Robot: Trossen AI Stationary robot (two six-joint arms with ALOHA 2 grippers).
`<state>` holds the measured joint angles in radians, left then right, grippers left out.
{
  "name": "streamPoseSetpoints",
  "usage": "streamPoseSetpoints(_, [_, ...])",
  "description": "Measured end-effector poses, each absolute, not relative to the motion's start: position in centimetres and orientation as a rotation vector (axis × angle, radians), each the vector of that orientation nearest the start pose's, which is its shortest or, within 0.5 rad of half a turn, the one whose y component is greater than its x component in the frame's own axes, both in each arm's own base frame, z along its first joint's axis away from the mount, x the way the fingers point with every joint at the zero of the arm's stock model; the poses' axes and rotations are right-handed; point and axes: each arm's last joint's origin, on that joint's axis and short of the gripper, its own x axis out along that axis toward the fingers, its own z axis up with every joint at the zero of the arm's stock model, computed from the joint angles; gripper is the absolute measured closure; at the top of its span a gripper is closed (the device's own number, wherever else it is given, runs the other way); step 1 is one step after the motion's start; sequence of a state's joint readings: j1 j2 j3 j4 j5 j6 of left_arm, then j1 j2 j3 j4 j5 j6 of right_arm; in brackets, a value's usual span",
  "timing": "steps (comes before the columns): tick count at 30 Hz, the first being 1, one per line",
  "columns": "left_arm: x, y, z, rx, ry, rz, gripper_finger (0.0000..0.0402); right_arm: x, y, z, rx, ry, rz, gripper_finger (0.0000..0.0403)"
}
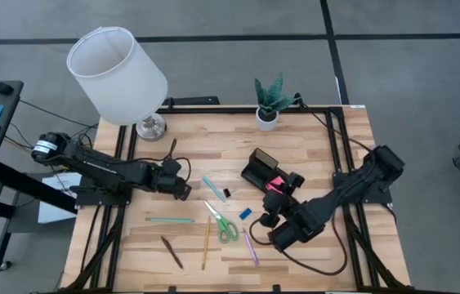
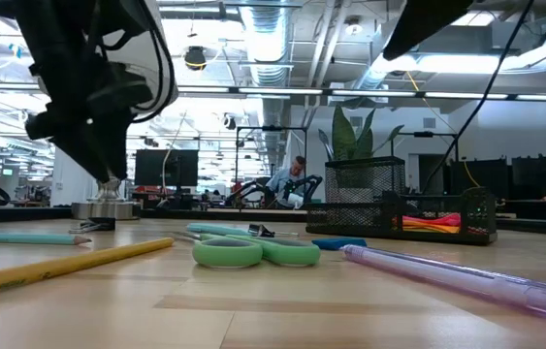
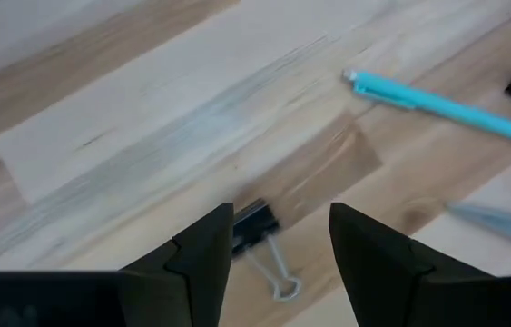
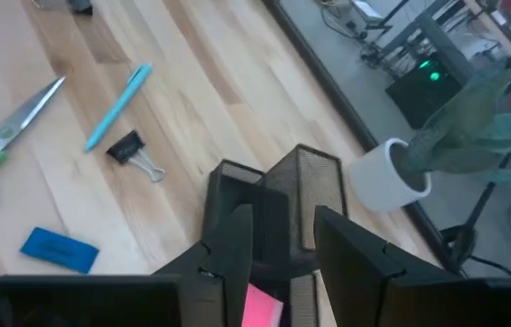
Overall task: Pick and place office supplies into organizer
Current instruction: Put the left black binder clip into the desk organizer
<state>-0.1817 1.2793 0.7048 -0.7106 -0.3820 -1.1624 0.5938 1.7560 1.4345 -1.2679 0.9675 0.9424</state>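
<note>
High view: a wooden table [image 1: 311, 139] seen from above; a white lamp [image 1: 118, 67] near its far left corner and a white pot with a green plant [image 1: 268, 117] at the far edge; the black organizer [image 1: 260, 169] sits right of centre, with a pink sticky-note pad [image 1: 275, 184] at its near side; the right gripper [image 1: 283, 194] hangs over that pad; the left gripper [image 1: 184, 189] hangs left of centre; between them lie a teal pen [image 1: 212, 189] and a small black clip [image 1: 227, 193]; nearer the front edge lie green-handled scissors [image 1: 223, 224], a blue eraser [image 1: 245, 213], a purple pen [image 1: 251, 247], a yellow pencil [image 1: 206, 242] and a brown pen [image 1: 171, 251]
Low view: scissors, yellow pencil and purple pen lie in front; the mesh organizer stands behind them, pink showing inside
Left wrist view: dark fingers [image 3: 202, 259] parted, nothing between them; a black clip lies just beyond them; the teal pen lies farther off
Right wrist view: fingers [image 4: 237, 245] parted over the organizer, the pink pad just below them, not gripped
</note>
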Motion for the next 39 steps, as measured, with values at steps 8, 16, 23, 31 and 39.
streamPoseSetpoints(8, [20.1, -2.9, 18.0, -0.705, 0.995, 0.907, 0.0226, 27.8, 16.7, 25.9, -0.239, 0.788, -0.699, 0.0289])
streamPoseSetpoints(16, [21.9, -3.9, 15.7, -0.737, 0.936, 0.964, 0.0226, 28.0, 16.8, 25.9, -0.227, 0.777, -0.693, 0.0289])
streamPoseSetpoints(23, [22.8, -3.9, 13.0, -0.671, 0.936, 1.077, 0.0226, 28.0, 16.8, 25.8, -0.216, 0.795, -0.684, 0.0289])
streamPoseSetpoints(31, [22.7, -3.7, 12.6, -0.664, 0.917, 1.129, 0.0226, 28.1, 17.0, 25.7, -0.173, 0.829, -0.656, 0.0289])
streamPoseSetpoints(39, [22.0, -3.0, 12.6, -0.533, 1.005, 1.146, 0.0226, 28.3, 17.1, 25.8, -0.149, 0.812, -0.649, 0.0289])
